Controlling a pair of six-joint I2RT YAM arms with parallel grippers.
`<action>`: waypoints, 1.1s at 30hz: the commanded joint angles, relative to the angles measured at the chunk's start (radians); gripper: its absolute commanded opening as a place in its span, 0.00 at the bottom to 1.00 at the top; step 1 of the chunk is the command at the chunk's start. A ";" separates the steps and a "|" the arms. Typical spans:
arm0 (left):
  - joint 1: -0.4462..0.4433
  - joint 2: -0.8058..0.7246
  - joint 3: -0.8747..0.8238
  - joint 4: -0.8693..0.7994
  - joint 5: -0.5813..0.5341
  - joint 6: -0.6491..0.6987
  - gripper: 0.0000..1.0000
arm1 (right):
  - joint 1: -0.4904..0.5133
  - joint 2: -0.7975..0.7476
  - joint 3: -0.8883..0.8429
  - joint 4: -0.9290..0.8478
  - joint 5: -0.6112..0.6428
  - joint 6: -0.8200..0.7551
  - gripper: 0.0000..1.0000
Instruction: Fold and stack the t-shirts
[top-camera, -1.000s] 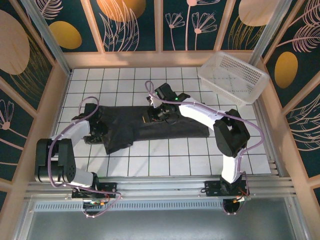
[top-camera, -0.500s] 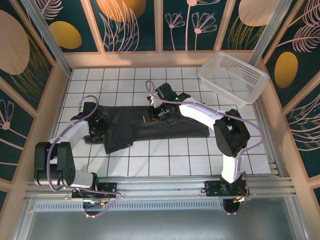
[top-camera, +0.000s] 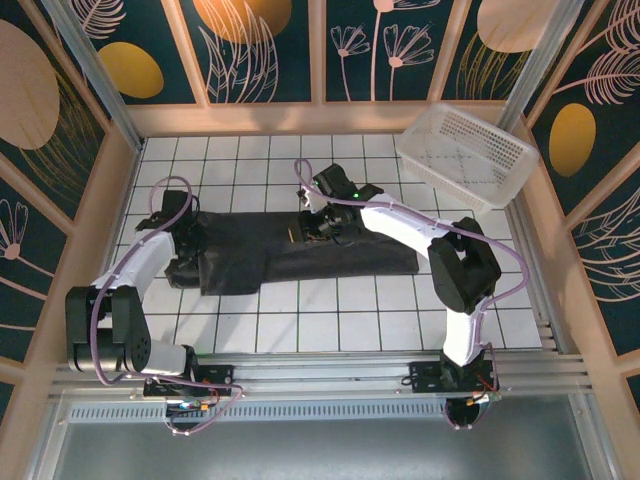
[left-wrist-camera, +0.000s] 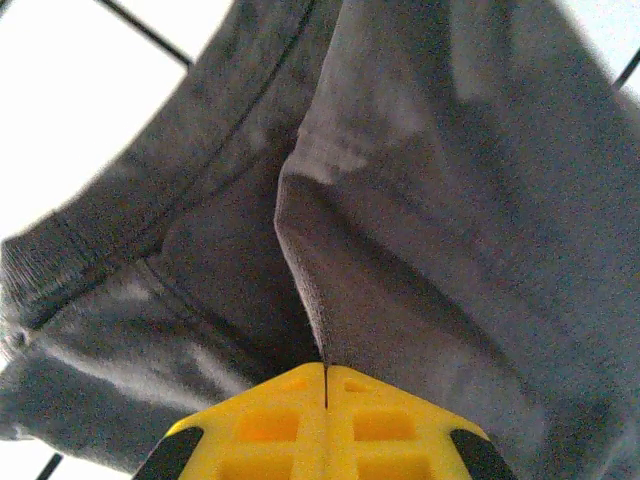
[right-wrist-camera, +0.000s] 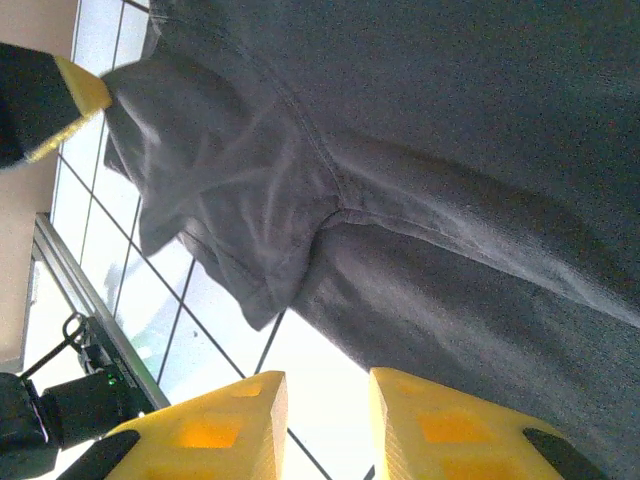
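Left gripper (left-wrist-camera: 325, 375) is closed on the dark charcoal-grey fabric t-shirt (top-camera: 370, 258), at its end opposite the white plastic basket (top-camera: 500, 165); folding this end over seems next.

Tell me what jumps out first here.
A dark t-shirt lies spread across the middle of the white tiled table. The left gripper is pinched shut on a fold at its left end, while the right gripper hangs open over its middle. A white basket sits at the far right corner.
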 joint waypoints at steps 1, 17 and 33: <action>0.004 0.003 0.065 -0.039 -0.067 0.007 0.00 | -0.010 -0.023 -0.007 0.002 -0.003 -0.002 0.27; 0.004 0.268 0.225 0.003 -0.243 0.115 0.00 | -0.069 -0.116 -0.128 0.060 0.110 0.057 0.19; -0.008 0.383 0.348 -0.074 -0.415 0.090 0.38 | -0.355 -0.164 -0.242 -0.035 0.380 0.111 0.09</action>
